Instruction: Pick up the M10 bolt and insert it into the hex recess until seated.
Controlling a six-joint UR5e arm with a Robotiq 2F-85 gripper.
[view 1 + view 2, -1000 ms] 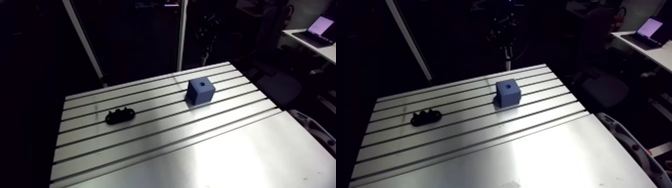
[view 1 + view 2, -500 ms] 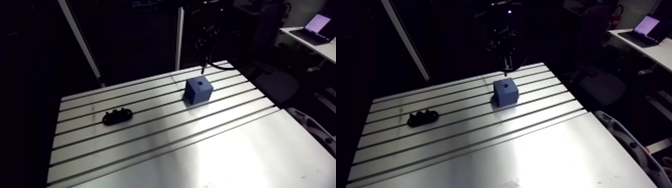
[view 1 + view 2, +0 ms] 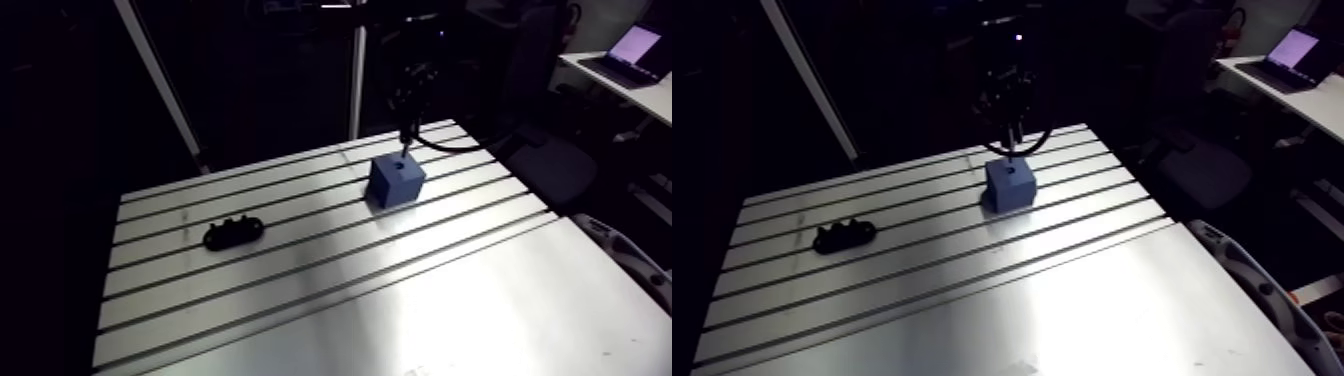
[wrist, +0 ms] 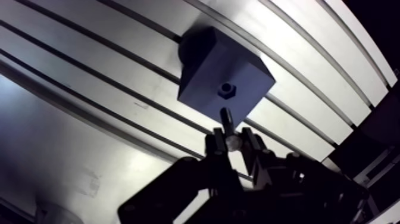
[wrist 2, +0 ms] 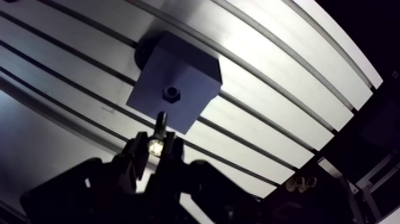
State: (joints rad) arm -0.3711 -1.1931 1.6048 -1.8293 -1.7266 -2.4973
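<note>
Wrist view: claw (image 4: pixel 231 140) closed on the head of the M10 bolt (image 4: pixel 226 117), one finger on either side
Bolt position: held in the air with the shaft pointing down, its tip just short of the hex recess (image 4: pixel 226 90) and not yet in it
Recess: opens in the top face of the blue block (image 4: pixel 205 65)
Block: stands on the slotted desk (image 4: pixel 89 71), straddling one of the slots
Arm view: claw hangs just above the blue block, toward the far side of the desk
Elsewhere: a black fixture (image 3: pixel 233 233) lies flat on the desk, well apart from the blue block
</note>
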